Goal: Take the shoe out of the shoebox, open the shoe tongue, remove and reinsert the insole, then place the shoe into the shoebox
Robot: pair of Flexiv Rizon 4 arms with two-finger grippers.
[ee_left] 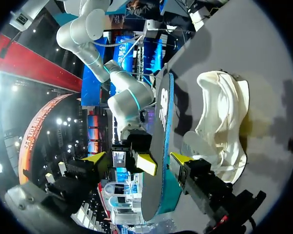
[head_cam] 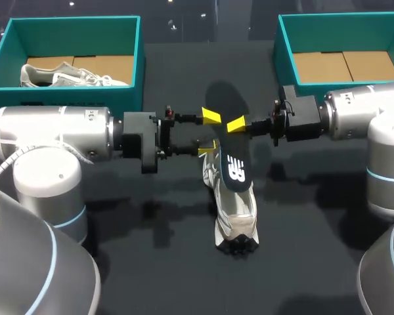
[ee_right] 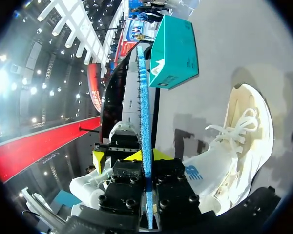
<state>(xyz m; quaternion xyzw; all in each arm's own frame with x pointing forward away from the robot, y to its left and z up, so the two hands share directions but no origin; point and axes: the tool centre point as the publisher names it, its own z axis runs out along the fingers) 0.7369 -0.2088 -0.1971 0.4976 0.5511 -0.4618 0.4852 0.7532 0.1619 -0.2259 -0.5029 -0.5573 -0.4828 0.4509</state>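
Head view: shoe [head_cam: 235, 210] out on the desk [head_cam: 302, 216], insole [head_cam: 228, 141] lifted clear. Right fingers [head_cam: 235, 125] pinch it, left fingers [head_cam: 212, 116] spread open around it. Reinserting and reboxing left to do.

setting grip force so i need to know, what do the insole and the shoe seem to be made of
Insole: probably foam under a matte black fabric top. The right wrist view shows a thin edge and a blue, textured underside.
Shoe: the off-white upper looks like soft textile or mesh, going by its creases and woven laces. The dark lugs at its end look like rubber.
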